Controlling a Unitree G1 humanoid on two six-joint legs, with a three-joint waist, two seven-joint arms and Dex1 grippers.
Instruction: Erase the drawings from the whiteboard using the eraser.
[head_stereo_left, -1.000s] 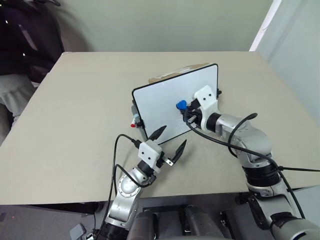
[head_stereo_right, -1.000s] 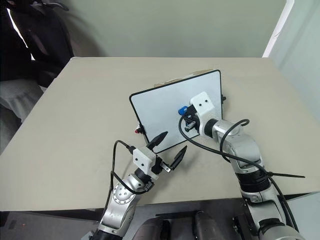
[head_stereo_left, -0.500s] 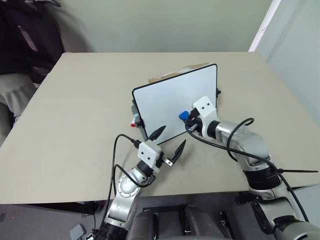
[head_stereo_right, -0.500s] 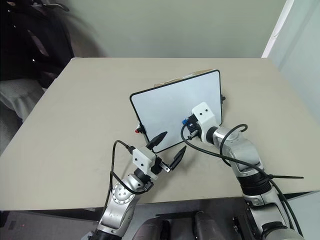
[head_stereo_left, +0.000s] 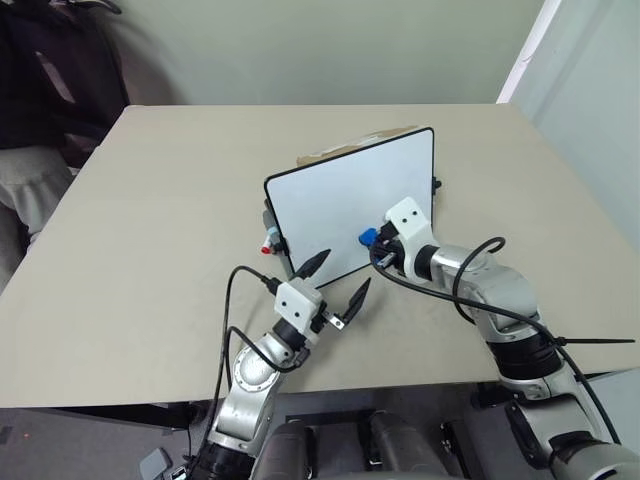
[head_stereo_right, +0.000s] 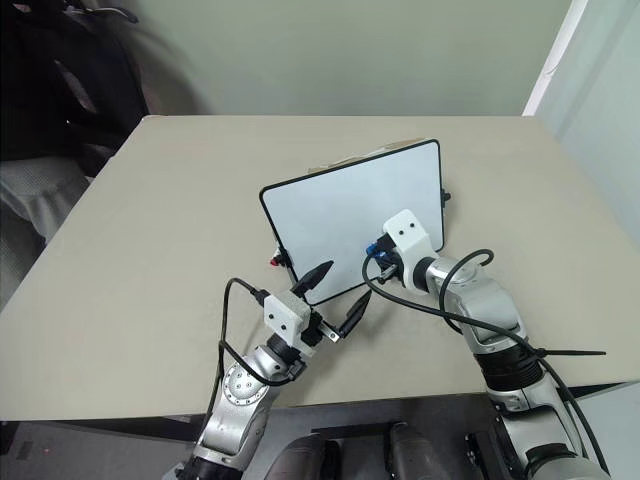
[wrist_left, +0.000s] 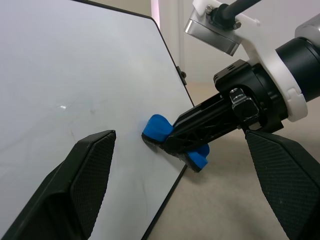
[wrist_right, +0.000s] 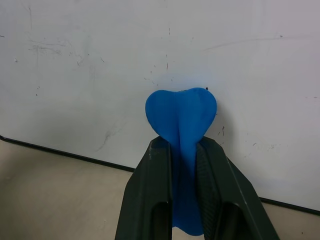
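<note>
While right tool pinches eraser, whiteboard lower edge apparently near.

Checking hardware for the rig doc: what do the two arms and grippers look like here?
Both arms have silver-grey metal segments with black joints. The left gripper and right gripper each carry a white plastic block at the wrist and two black, tapered fingers with a ribbed lattice texture. Loose black cables loop from each wrist block along the forearm. No markings are readable.
</note>
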